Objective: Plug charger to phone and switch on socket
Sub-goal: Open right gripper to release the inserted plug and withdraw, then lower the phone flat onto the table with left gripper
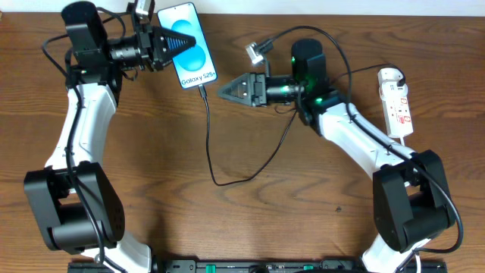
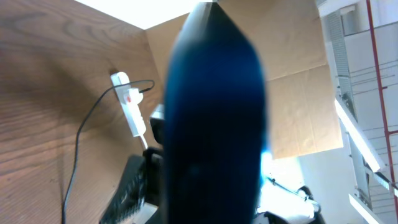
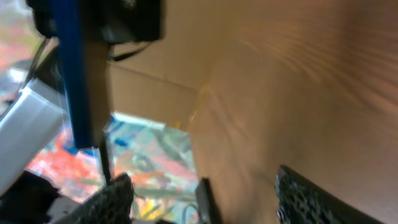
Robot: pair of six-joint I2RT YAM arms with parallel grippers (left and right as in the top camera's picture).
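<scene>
Overhead, we see the left gripper (image 1: 170, 42) clamping the phone (image 1: 198, 62), marked "Galaxy S25+", with the charger (image 1: 210, 136) meeting its lower edge. The right gripper (image 1: 225, 89) gapes empty.

Left wrist: the blurred phone (image 2: 214, 112) hides the fingers, and the socket (image 2: 132, 111) print is unreadable.

Right wrist: the phone (image 3: 74, 74) shows edge-on.

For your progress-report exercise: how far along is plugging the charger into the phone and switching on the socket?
Looks done: charger joins the phone at its bottom edge. In hand: left gripper grips the phone; right gripper is open nearby. Left: switching the socket, which lies away from both.
</scene>
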